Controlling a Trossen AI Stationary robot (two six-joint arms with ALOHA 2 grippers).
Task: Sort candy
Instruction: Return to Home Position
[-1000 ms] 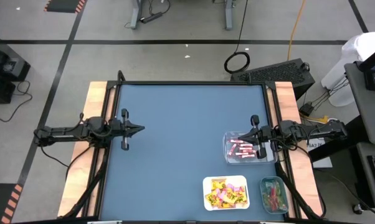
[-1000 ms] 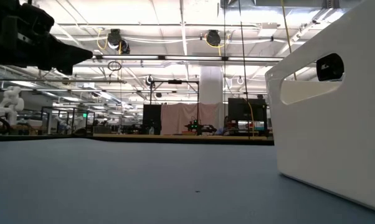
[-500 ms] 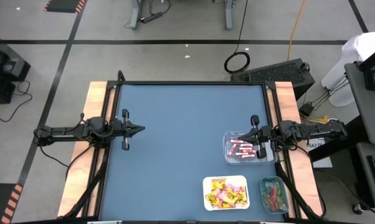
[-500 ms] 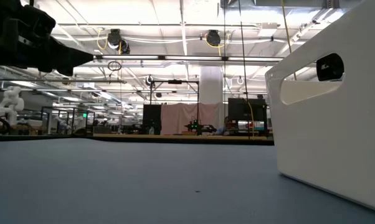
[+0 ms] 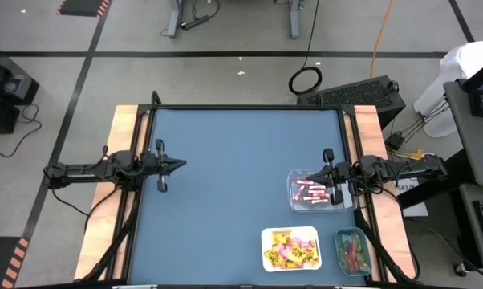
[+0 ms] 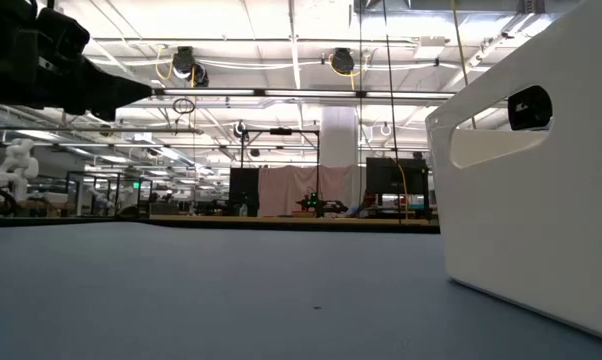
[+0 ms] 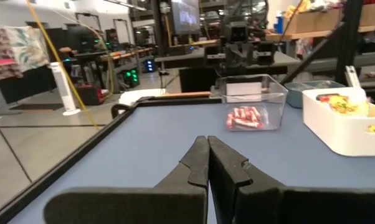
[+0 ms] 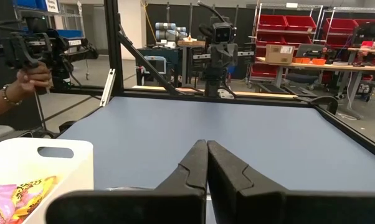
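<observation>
high view: dark left gripper (image 5: 181, 166) at the blue table's (image 5: 241, 152) left edge, right gripper (image 5: 317, 170) over pink-red stick candy (image 5: 310, 193) by its right edge; both pinched closed, empty.

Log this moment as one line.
left gripper: left edge of table, fingers shut | right gripper: right edge, fingers shut | pink-red sticks: clear tray | yellow packets: white tray

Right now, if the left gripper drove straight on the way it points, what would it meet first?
The left gripper has blue table ahead, then likely the right gripper, facing it above the clear tray of pink-red sticks. Height is unclear; it might meet the tray's rim instead.
</observation>
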